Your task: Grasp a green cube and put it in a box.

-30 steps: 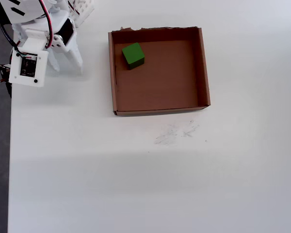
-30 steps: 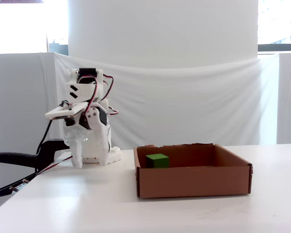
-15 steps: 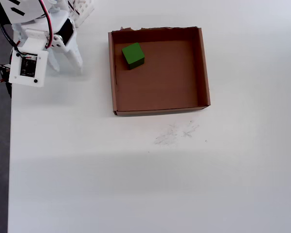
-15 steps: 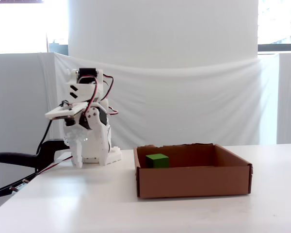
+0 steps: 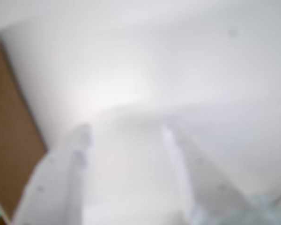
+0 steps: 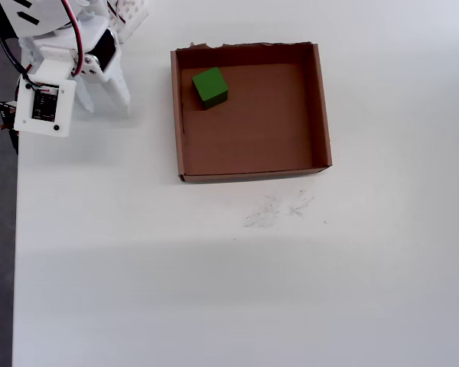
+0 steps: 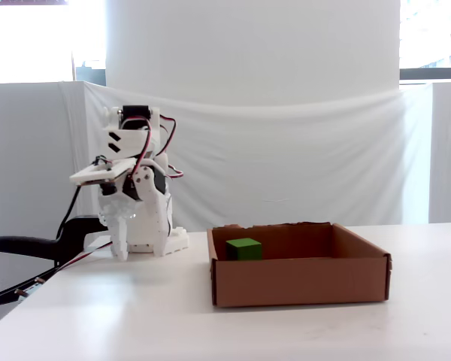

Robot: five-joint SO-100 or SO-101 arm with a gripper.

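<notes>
Overhead view – one green cube (image 6: 210, 86) inside one box (image 6: 321, 107), two fingers (image 6: 121, 93) apart

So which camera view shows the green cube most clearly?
The overhead view: the green cube lies fully visible in the box, near its upper-left corner. The fixed view shows only its top above the wall; the wrist view, a blurred green sliver.

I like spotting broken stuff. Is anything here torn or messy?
Yes. The box has a ragged, torn top edge in the overhead view, and faint grey scuffs mark the table just below it. The green cube sits neatly inside.
</notes>
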